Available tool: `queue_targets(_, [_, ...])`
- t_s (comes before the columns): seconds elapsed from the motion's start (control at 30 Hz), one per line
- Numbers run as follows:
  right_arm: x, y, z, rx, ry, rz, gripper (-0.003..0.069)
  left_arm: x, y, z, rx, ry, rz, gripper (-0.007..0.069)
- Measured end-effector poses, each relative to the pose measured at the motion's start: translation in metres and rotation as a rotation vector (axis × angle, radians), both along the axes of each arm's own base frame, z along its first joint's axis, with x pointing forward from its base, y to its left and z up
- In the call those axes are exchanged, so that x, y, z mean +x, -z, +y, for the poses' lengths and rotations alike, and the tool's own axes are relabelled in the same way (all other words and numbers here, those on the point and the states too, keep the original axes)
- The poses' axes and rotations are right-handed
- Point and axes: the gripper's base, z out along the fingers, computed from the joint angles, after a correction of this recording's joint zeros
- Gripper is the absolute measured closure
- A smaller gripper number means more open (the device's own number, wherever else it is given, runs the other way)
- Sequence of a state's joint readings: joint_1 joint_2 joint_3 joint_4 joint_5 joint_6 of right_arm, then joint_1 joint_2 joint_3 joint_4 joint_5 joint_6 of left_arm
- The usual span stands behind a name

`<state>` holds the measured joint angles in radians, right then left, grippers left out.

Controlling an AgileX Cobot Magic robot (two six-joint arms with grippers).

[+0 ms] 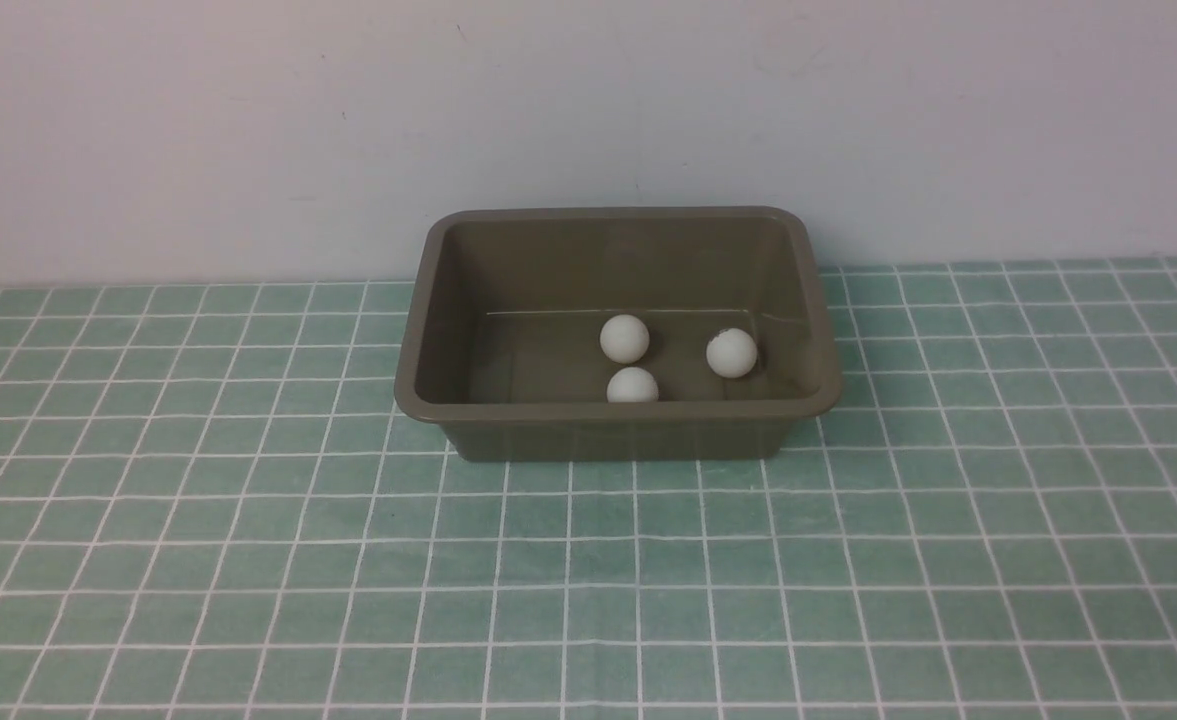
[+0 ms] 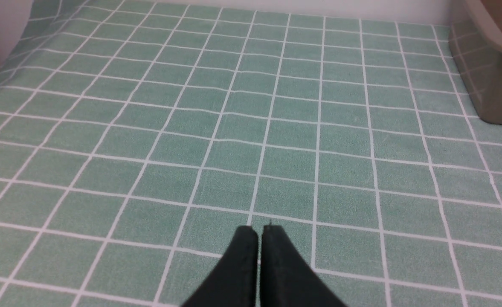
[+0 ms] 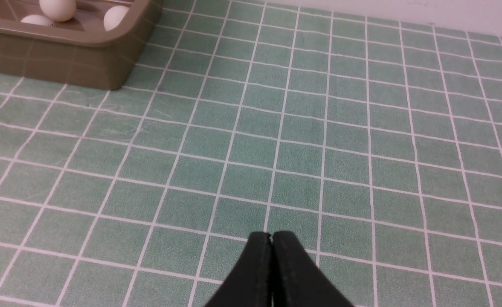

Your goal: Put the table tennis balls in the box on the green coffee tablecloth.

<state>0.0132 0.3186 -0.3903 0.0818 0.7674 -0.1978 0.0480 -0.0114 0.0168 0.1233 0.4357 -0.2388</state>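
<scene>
The olive-brown box (image 1: pixel 428 400) stands on the green checked tablecloth (image 1: pixel 248 560) near the back wall. Three white table tennis balls lie inside it: one in the middle (image 1: pixel 624 338), one by the near wall (image 1: pixel 632 386), one to the right (image 1: pixel 731 353) with a small dark mark. Neither arm shows in the front view. My left gripper (image 2: pixel 259 229) is shut and empty over bare cloth, with a corner of the box (image 2: pixel 496 76) far off. My right gripper (image 3: pixel 271 234) is shut and empty over bare cloth; the box (image 3: pixel 63 64) and balls (image 3: pixel 58 8) show far off.
A pale wall (image 1: pixel 588 110) runs right behind the box. The cloth spreads wide to the left, right and front of the box.
</scene>
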Motion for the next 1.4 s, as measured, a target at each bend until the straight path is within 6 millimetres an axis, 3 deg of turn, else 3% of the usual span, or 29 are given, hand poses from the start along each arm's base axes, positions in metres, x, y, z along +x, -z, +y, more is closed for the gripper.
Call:
queue_targets(0.4, [0.000,0.000,0.000,-0.002,-0.001,-0.004,0.0676,0.000,0.000,0.000,0.001,0.000,-0.003,0.0629])
queue_targets(0.57, [0.000,-0.001,-0.001,0.014,0.015,-0.096,0.0676,0.000,0.000,0.000,0.001,0.000,-0.002,0.0629])
queue_targets(0.73, [-0.010,0.022,-0.001,0.034,0.032,-0.256,0.0676,0.000,0.000,0.000,0.001,0.000,-0.003,0.0629])
queue_targets(0.97, [-0.014,0.084,-0.002,0.036,0.040,-0.249,0.0676,0.000,0.000,0.000,0.002,0.000,-0.003,0.0629])
queue_targets(1.4, [-0.013,0.085,-0.002,0.049,0.044,-0.281,0.0676,0.000,0.000,0.000,0.003,0.000,-0.003,0.0629])
